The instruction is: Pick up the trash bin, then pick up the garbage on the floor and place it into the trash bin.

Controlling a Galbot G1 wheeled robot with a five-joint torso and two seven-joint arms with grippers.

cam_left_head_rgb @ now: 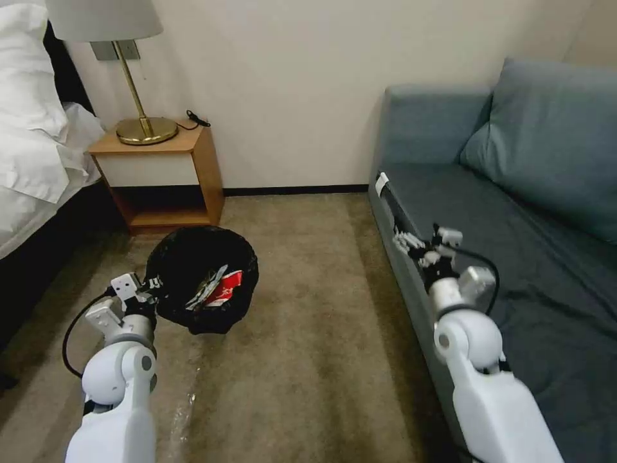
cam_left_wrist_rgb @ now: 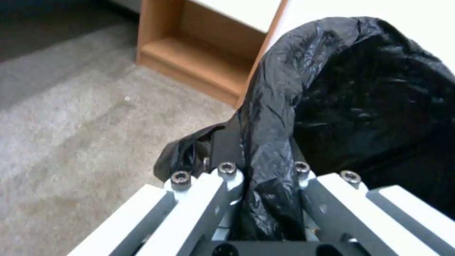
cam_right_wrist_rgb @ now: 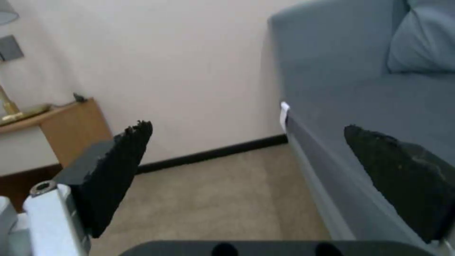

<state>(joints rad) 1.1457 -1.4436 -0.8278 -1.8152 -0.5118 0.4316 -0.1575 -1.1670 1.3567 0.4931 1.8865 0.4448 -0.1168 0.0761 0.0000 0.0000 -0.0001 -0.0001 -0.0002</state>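
Gripping the trash bin (cam_left_head_rgb: 193,270) near a nightstand (cam_left_head_rgb: 160,177), left gripper (cam_left_head_rgb: 149,287); right gripper (cam_left_head_rgb: 411,247) spread beside sofa (cam_left_head_rgb: 514,212)

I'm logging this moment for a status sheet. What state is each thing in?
trash bin: bag-lined, gripped at its rim, tilted, litter inside.
red snack packet: lying inside the bin.
left end effector: shut on the bin's bag-covered rim.
right end effector: open, empty, beside the sofa's front edge.
sofa: nothing on the seat but a cushion.
lamp: upright on the nightstand.
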